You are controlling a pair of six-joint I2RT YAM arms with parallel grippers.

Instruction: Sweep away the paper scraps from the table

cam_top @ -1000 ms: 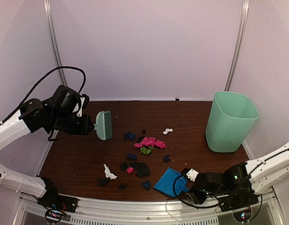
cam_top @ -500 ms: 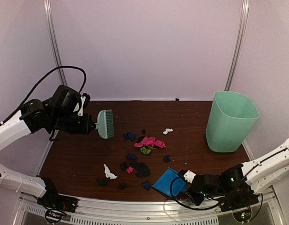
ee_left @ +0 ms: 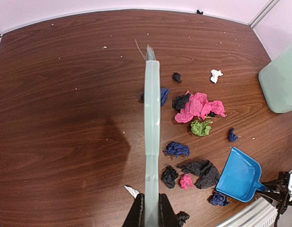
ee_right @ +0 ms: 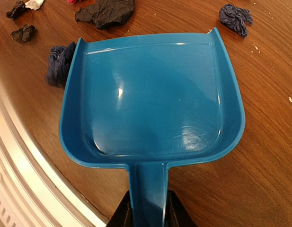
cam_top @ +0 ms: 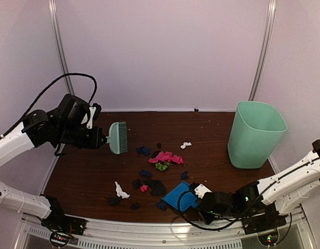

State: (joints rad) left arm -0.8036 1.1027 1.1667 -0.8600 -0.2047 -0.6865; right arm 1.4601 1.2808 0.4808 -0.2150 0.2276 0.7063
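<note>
Centrally, toward the near edge of the counter [cam_top: 87,171]: paper scraps [cam_top: 162,156], loosely scattered. Raised over the left side, gripped by the left end effector [ee_left: 150,213]: mint-green brush [cam_top: 117,137]. At the near edge, handle clamped in the right end effector [ee_right: 148,215]: blue dustpan [ee_right: 150,94].

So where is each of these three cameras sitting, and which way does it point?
Top: fixed above and behind, looking down at the table; left arm and right arm show.
Left wrist: looks down along the brush onto the paper scraps; left tool at the bottom edge.
Right wrist: low, looks into the dustpan; right tool at the bottom edge.
All three share the dustpan.
</note>
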